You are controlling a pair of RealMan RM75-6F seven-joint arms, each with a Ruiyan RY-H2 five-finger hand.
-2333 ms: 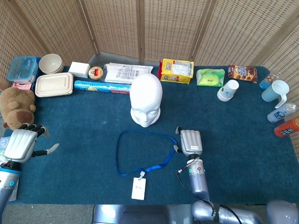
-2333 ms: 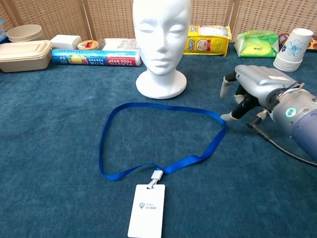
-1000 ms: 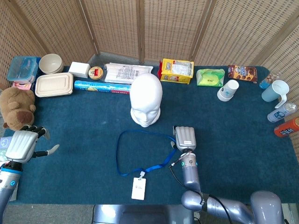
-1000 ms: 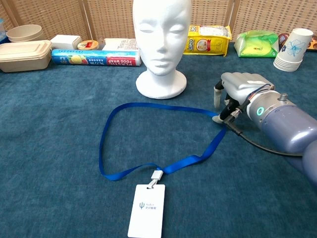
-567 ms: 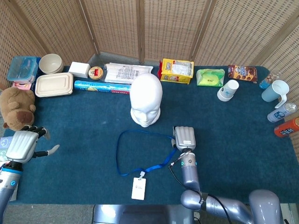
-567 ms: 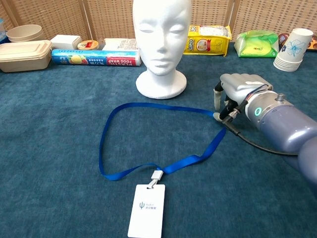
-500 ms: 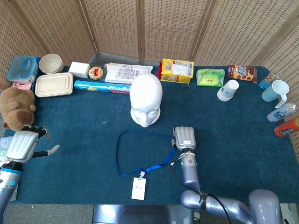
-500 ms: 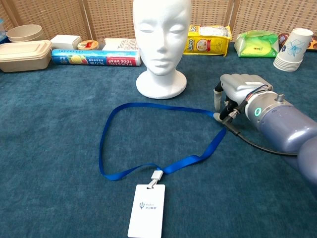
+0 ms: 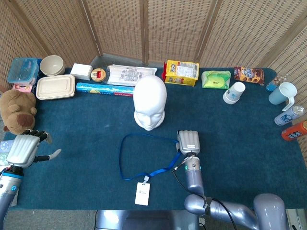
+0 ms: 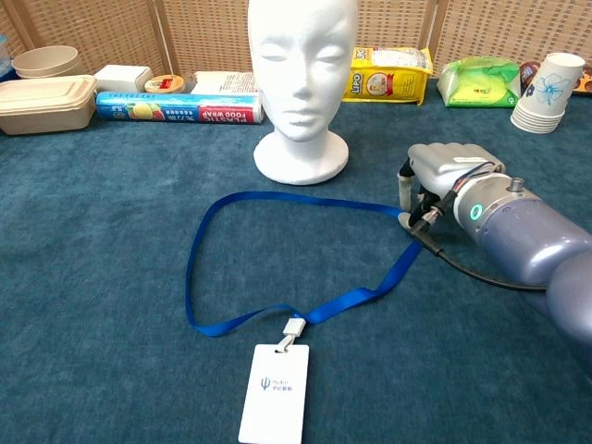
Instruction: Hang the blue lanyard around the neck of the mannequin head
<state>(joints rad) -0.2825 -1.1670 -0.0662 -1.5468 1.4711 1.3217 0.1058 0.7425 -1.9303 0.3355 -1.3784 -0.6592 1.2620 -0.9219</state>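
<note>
The blue lanyard [image 10: 277, 250] lies in a flat loop on the table [image 10: 92, 277] just in front of the white mannequin head [image 10: 302, 83], its white badge [image 10: 274, 392] at the loop's near end, farthest from the head. The right hand [image 10: 444, 171] rests at the loop's right-hand bend, fingers [image 10: 405, 185] curled down onto the strap there; whether they pinch it cannot be told. The left hand [image 9: 21, 148] sits well to the left of the mannequin head, near a brown teddy bear [image 9: 17, 111], thumb held apart from its fingers and holding nothing.
</note>
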